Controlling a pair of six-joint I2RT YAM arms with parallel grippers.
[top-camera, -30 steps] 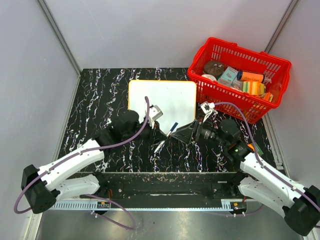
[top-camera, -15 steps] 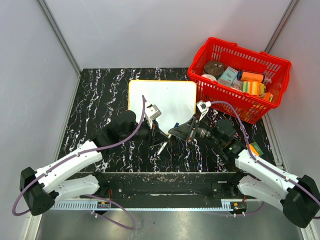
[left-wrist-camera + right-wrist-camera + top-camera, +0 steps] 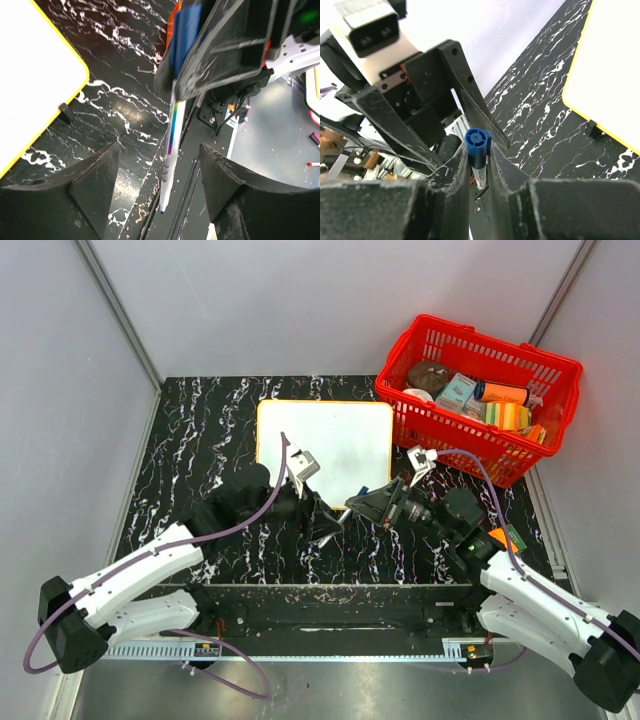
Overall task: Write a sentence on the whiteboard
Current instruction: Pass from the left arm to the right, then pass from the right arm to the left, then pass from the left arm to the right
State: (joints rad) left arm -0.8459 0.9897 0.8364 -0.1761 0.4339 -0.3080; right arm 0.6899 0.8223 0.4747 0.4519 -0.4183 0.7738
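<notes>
Two end effectors meet nose to nose over the dark marbled surface (image 3: 200,430), just off the near edge of the whiteboard (image 3: 325,440). Right end effector (image 3: 477,150): fingers pressed together on a marker (image 3: 171,145), pinching it just under its blue cap; the white barrel with its rainbow stripe hangs out toward the left arm. Left end effector (image 3: 158,150): fingers spread wide, one on either side of the barrel, neither touching it. The marker is carried by the right side alone, tilted, and clear of the surface as far as the left wrist view shows. Whiteboard lies flat on the surface beyond both end effectors, toward the far wall, yellow frame all round, face plain white. From the left wrist it sits up and to the left of the spread fingers, apart from them; from the right wrist, up and to the right, also apart. Red basket (image 3: 505,342) of mixed goods stands just beside the board's far right corner.
</notes>
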